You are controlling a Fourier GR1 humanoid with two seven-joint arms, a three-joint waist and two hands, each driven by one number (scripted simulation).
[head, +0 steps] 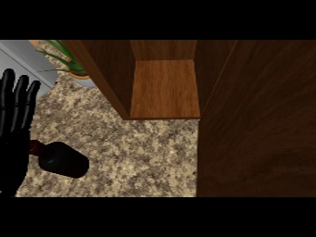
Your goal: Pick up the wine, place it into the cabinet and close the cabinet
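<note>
A: Which step is this?

B: The first, I judge; the dark glass wine bottle with the reddish neck (59,158) stands on the speckled stone counter (140,152), well short of the open wooden cabinet (164,88), and nothing holds it.

A: And the hands?

B: The black left hand (8,120) shows at the left edge, fingers straight and released, just beside the bottle's neck; whether it touches is hard to say from this angle; the right hand is out of sight.

A: Next move?

B: Fingers must curl round the bottle; then a lift onto the bare shelf; the dark wooden door (266,120) stands open at right.

A: Any label?

B: None readable; a green potted plant (68,58) sits behind.
</note>
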